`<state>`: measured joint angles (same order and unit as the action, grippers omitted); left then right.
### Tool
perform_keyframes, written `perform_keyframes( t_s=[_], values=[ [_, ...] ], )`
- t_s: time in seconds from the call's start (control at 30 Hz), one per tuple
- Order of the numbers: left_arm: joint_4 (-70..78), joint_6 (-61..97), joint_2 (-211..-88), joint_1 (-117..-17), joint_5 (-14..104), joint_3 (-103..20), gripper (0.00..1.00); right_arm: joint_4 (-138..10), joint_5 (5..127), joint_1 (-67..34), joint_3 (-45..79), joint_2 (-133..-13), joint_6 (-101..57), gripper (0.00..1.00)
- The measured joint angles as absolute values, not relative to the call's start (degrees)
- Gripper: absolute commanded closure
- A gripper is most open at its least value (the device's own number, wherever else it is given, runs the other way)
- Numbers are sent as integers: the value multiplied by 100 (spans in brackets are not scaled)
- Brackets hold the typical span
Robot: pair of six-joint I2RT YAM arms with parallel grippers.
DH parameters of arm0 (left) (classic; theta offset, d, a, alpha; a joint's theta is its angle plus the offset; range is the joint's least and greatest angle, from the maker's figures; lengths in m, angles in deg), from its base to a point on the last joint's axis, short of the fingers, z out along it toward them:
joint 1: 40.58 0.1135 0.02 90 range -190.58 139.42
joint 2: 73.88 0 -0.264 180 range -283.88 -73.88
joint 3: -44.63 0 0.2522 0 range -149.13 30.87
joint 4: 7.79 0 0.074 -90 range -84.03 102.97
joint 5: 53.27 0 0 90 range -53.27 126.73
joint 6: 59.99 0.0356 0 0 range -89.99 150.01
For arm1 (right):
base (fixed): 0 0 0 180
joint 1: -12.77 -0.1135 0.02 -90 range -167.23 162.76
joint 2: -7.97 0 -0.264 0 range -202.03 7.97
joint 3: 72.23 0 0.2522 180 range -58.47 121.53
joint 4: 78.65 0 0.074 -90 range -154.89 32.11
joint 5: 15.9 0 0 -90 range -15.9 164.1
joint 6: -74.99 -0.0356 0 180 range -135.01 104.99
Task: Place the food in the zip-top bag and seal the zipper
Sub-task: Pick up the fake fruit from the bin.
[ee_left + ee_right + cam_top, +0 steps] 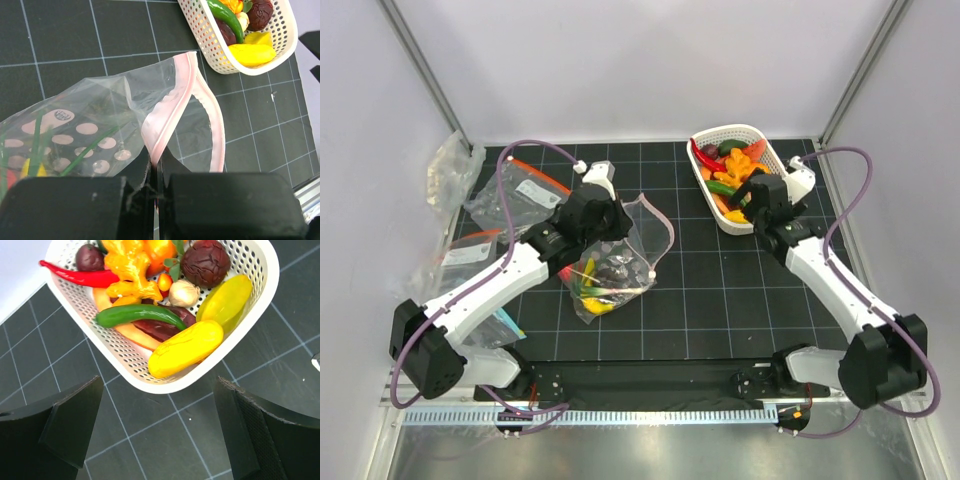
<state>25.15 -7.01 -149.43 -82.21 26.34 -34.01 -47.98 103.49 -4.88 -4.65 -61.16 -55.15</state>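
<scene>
Loading is the step I judge to be in hand, with sealing not yet due. My left gripper (156, 161) is clamped on the pink zipper (177, 92) at one side of the mouth, its jaws closed tight with the strip pinched between them, so the bag (95, 107) is held by its lip and the mouth gapes toward the basket (150, 384). The bag lies on the table (720, 290) left of centre, floppy, with some food (592, 285) already in its lower end: yellow, red and dark pieces show through the plastic from above. The zipper's two strips stand apart, so it is unsealed. My right gripper (160, 430) hangs over the near rim of the basket at the far right, fingers spread wide and holding nothing. The basket holds plenty more: a yellow piece (186, 347) nearest that rim, a green pepper (135, 314) behind it, a red chili (80, 276) at the far side. The next move, I reckon, calls for lowering the right gripper onto one item, and the yellow piece looks easiest, lying on top and close. It is glossy and rounded, so I would close across its narrow width. Then carry it across to the mouth, which is narrow and limp; the left grip must hold so the opening does not collapse.
</scene>
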Motion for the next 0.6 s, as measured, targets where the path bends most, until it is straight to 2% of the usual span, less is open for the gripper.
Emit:
perform_keyframes(
  t_s=[0.27, 0.6],
  values=[
    [2485, -699, -15009, -8221, 2697, -3401, 98, -4356, 10402, -154, 344, -7023, -6588, 0],
    [2456, -701, -15070, -8221, 2743, -3401, 97, -4636, 10004, 180, 394, -8092, -7355, 0]
  ],
)
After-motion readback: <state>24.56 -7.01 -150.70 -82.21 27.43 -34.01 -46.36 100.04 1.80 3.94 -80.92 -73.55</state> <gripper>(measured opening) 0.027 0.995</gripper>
